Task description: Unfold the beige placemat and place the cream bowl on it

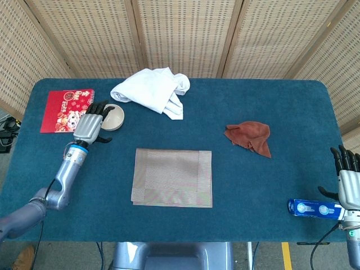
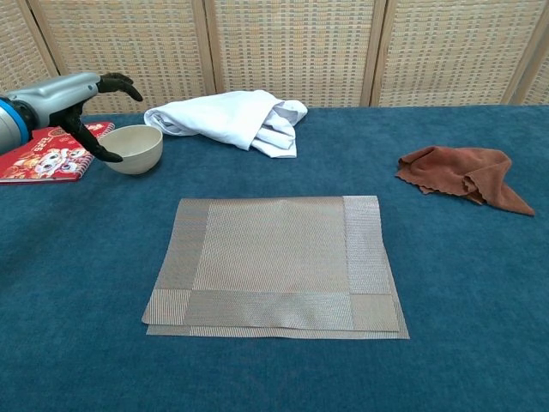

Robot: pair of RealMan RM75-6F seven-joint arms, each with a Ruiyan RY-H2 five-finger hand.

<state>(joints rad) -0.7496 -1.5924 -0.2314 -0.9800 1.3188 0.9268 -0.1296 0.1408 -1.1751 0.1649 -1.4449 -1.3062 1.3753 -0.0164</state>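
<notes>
The beige placemat (image 1: 172, 177) (image 2: 274, 266) lies folded in the middle of the blue table, a lower layer showing along its front edge. The cream bowl (image 1: 115, 117) (image 2: 135, 148) stands upright on the table at the back left, clear of the mat. My left hand (image 1: 90, 125) (image 2: 64, 93) hovers just left of the bowl with fingers spread over its rim and the thumb down beside its wall, gripping nothing. My right hand (image 1: 349, 180) stands at the table's right front edge, fingers up and apart, empty; the chest view does not show it.
A white cloth (image 1: 153, 90) (image 2: 227, 118) is heaped at the back, right of the bowl. A red booklet (image 1: 63, 104) (image 2: 43, 154) lies left of it. A brown rag (image 1: 249, 135) (image 2: 463, 176) sits at the right, a blue tube (image 1: 315, 208) by my right hand.
</notes>
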